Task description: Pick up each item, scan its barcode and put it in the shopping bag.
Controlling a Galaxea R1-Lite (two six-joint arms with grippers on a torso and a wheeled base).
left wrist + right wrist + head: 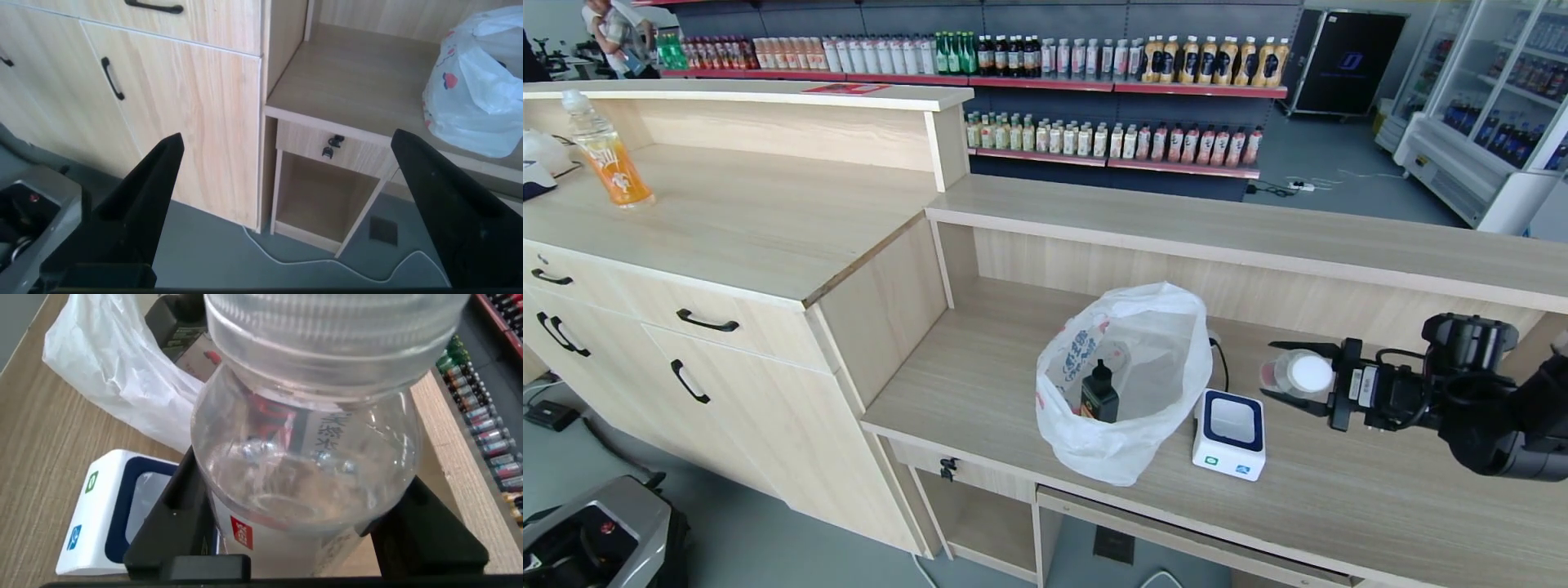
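The right gripper points left, held level, fingers clamped on a bottle. The left gripper has its 2 fingers spread wide.

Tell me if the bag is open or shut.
Open. The bag has its mouth spread wide, facing up, and a dark bottle shows inside it.

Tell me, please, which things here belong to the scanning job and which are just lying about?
Job: clear bottle in the right gripper; scanner; bag with a dark bottle inside; orange bottle on the upper counter, probably still to scan.
Lying about: drink shelves; fridges; grey case.
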